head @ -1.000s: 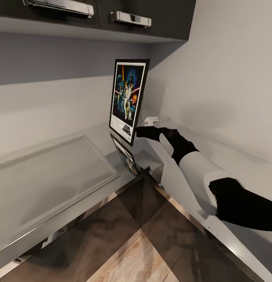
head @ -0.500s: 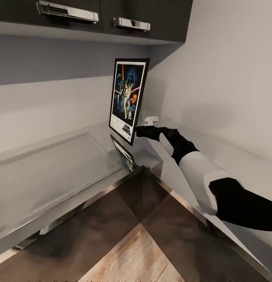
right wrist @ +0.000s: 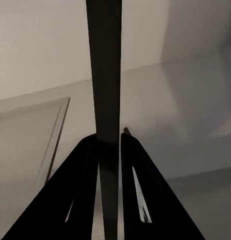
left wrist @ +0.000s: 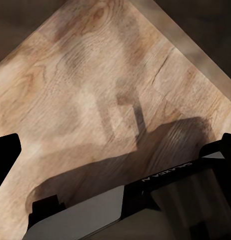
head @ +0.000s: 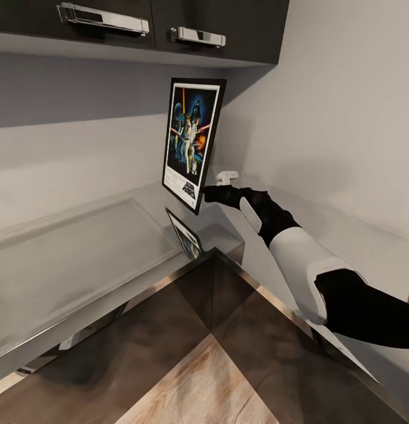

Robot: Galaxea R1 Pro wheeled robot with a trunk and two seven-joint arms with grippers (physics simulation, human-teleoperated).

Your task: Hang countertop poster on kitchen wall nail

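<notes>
Above the corner of the countertop [head: 81,259], the poster [head: 193,141] hung upright in the air, clear of the shiny grey surface, with its right side edge held near the lower corner by the right gripper [head: 209,195]. That gripper's two black fingers [right wrist: 85,190] were closed on the poster's dark edge [right wrist: 106,100], which ran straight up between them in the right wrist view. From the head view the right arm [head: 299,259] reached forward from the lower right, black at the wrist, white along the forearm. The poster's printed face was turned toward the camera and slightly tilted, and its reflection [head: 184,234] lay on the glossy top just below it. A small white fitting [head: 227,175] sat by the wall just behind the gripper. Dark upper cabinets [head: 216,23] with chrome handles [head: 104,17] hung overhead, close above the poster's top edge. Below the counter, dark cabinet fronts [head: 169,330] met in a corner over a wooden floor [head: 198,388]. The left gripper [left wrist: 120,165] pointed down at that wooden floor [left wrist: 95,90], its black fingers [left wrist: 5,155] spread wide with nothing between them.
</notes>
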